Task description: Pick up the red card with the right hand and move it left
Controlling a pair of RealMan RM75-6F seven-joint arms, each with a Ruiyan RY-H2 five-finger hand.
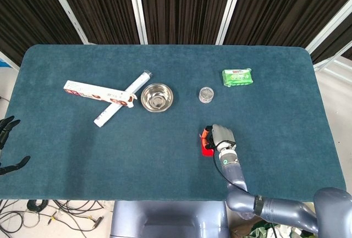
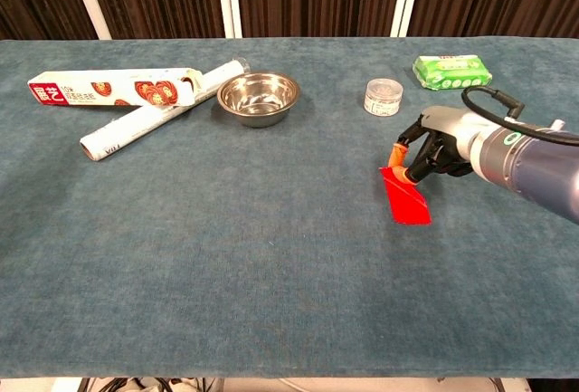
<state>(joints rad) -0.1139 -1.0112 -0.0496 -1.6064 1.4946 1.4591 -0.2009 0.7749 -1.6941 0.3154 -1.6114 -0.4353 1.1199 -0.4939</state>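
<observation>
**Red card pinched at one edge, lift barely begun**

Right hand low over the cloth at right of centre, fingertips closed on the far edge of the card. Judging from the chest view, far edge tipped up off the cloth, near edge apparently down on it; from the head view, card mostly hidden under the hand, only a red sliver showing at its left side. Grasp made, then, but not a clean lift: whether the card hangs free of the cloth cannot be told.

Left to do: raise the card clear, carry it leftward across open cloth, set it down. None of the leftward move done so far, as far as placement shows; card sitting below and just right of the jar.

Farther out: wipes beyond the hand toward the back right; bowl left of the jar; box and roll crossed at far left. Table bare across the middle.

Left hand over the table edge at far left, fingers spread, holding nothing.
</observation>
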